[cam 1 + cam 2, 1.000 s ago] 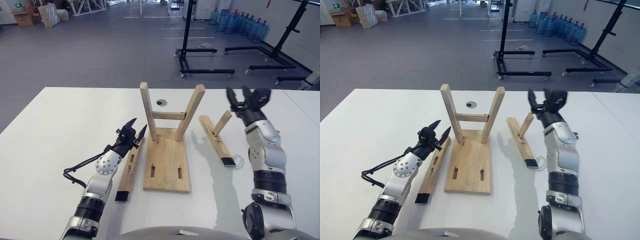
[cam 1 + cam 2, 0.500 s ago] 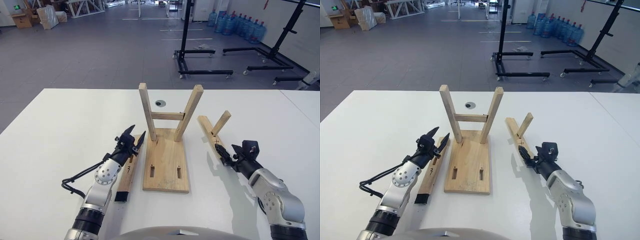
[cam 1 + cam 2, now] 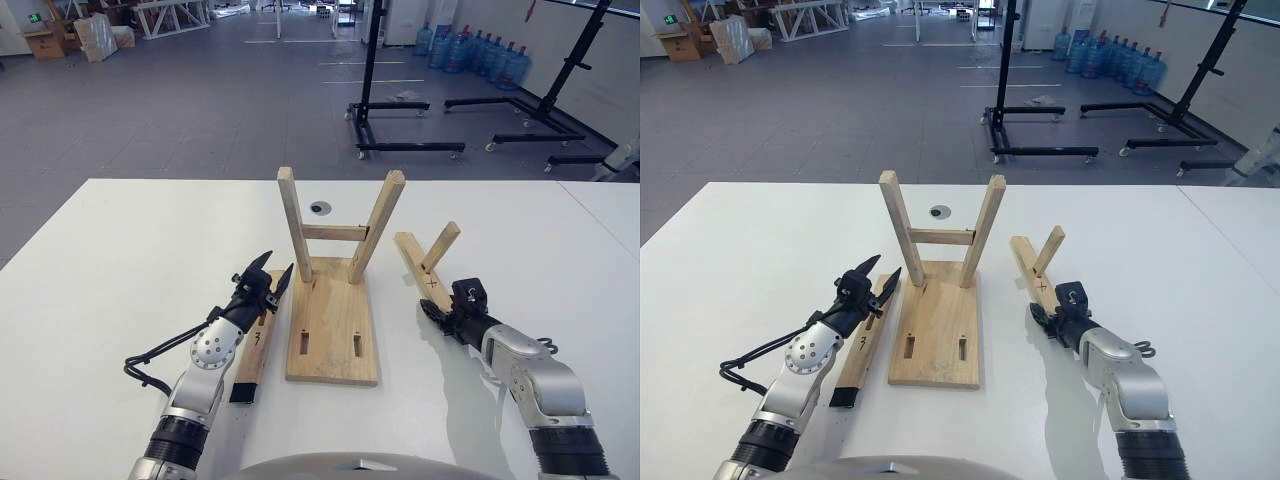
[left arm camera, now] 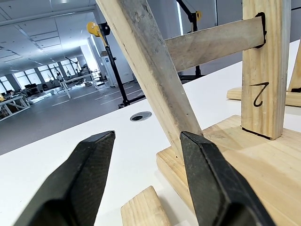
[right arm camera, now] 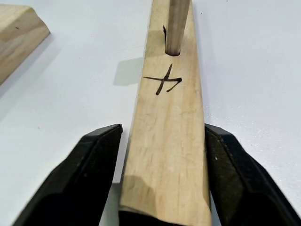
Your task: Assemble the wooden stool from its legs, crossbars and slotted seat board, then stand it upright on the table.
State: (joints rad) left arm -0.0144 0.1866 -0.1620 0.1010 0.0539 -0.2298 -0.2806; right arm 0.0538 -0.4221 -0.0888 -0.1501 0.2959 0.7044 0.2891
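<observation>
The slotted seat board (image 3: pixel 333 325) lies flat on the white table (image 3: pixel 120 260). Two legs (image 3: pixel 294 222) stand up from its far end, joined by a crossbar (image 3: pixel 338 232). A loose leg (image 3: pixel 256 345) lies left of the board; my left gripper (image 3: pixel 277 262) hovers open over its far end, close to the board's corner (image 4: pixel 174 162). Right of the board lies another leg (image 3: pixel 420 268) with a crossbar (image 3: pixel 441 246) stuck in it. My right gripper (image 5: pixel 163 129) is open at that leg's near end (image 5: pixel 164 160), one finger (image 5: pixel 89 174) on each side.
A round hole (image 3: pixel 320 207) is in the table behind the stool parts. A black cable (image 3: pixel 150 362) loops beside my left arm. Black wheeled racks (image 3: pixel 410 140) stand on the floor beyond the table's far edge.
My right arm has come down from high at the far right to the near end of the right-hand leg, its fingers now on either side of it. The left gripper has barely moved.
</observation>
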